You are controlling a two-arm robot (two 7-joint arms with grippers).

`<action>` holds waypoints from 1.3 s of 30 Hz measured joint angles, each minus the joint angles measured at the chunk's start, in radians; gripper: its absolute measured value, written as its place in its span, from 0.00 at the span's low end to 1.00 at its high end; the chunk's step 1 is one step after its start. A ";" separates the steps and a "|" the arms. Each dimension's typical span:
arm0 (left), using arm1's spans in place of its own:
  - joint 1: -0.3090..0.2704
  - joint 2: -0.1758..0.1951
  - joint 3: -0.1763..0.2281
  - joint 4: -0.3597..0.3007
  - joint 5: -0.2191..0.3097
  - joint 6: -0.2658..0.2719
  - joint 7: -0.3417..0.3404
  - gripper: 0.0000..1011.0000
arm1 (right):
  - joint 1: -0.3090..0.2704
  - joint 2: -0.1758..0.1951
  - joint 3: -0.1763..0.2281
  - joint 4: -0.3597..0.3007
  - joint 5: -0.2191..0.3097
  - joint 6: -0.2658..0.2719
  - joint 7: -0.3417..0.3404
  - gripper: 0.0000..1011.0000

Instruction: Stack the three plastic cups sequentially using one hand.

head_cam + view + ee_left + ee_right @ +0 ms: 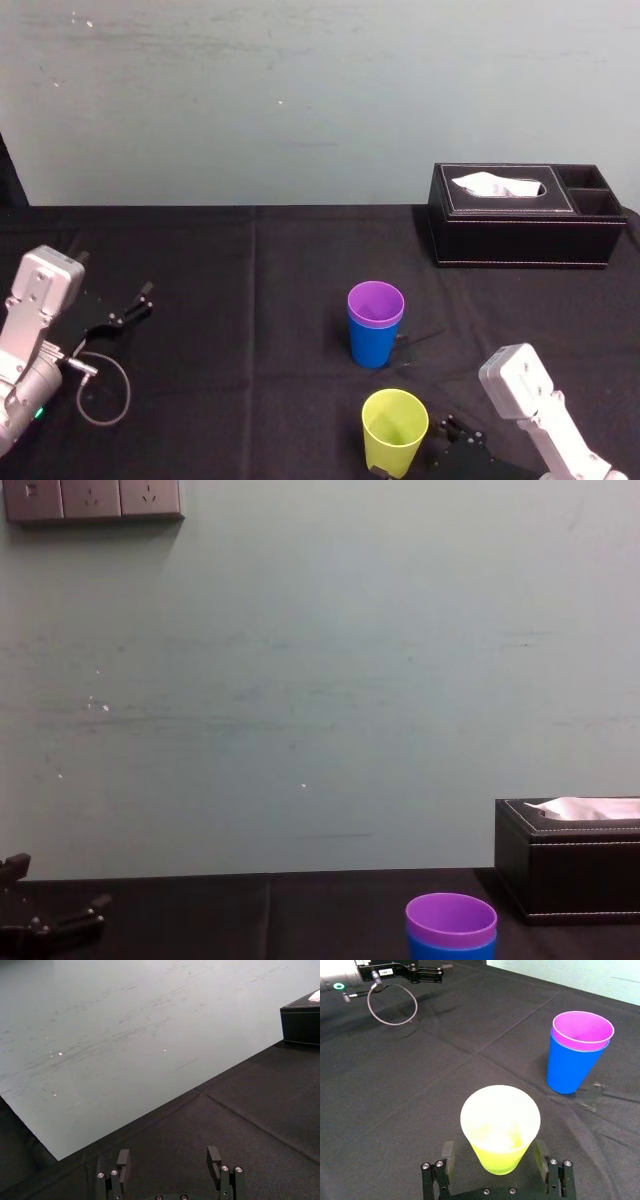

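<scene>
Lower centre, right hand (pixel 494 1149) gapes around yellow-green tapered plastic cup (pixel 500 1127), seemingly not touching; purple plastic cup (pixel 376 302) nested in blue plastic cup (pixel 372 346); left hand (pixel 168 1152) gapes empty, far left.

Three plastic cups (pixel 376 302) (pixel 373 345) (pixel 394 430) — one tissue box (pixel 520 235).

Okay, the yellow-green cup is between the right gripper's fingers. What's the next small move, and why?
Probably close the right gripper on the yellow-green cup. Its fingers stand open on either side of that cup, not yet touching it, and the purple cup already sits inside the blue cup. The left gripper is parked at the left, open.
</scene>
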 joint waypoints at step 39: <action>0.000 0.000 0.000 0.000 0.000 0.000 0.000 0.99 | 0.061 -0.082 -0.032 0.083 -0.080 -0.019 -0.001 0.99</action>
